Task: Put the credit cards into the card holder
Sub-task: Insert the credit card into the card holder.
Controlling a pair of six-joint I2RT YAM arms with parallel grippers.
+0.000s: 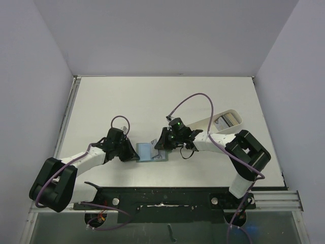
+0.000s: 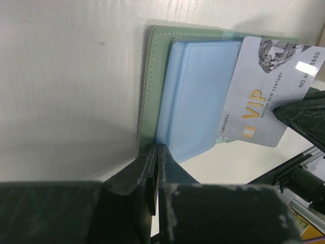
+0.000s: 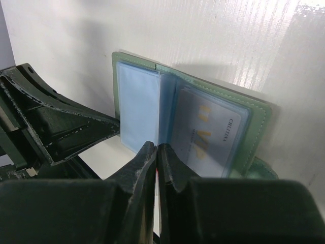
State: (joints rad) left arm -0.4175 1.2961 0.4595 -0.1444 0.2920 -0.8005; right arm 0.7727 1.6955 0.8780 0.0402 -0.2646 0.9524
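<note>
The card holder (image 1: 151, 151) lies open on the table between my two grippers, grey-green outside with pale blue sleeves inside (image 2: 203, 91). My left gripper (image 1: 134, 151) is shut on its near left edge, where the green cover meets the sleeves (image 2: 157, 148). A pale silvery card marked VIP (image 2: 264, 91) is held up tilted over the holder in my right gripper. My right gripper (image 1: 161, 146) is shut at that card's edge by the fold (image 3: 157, 147). Its finger (image 2: 299, 114) touches the card's edge. More cards (image 1: 227, 120) lie in the tray.
A long white oval tray (image 1: 234, 115) lies at the right, behind my right arm. My left gripper's fingers (image 3: 61, 127) sit close to the holder's left side. The grey enclosure walls stand around the white table (image 1: 152, 101).
</note>
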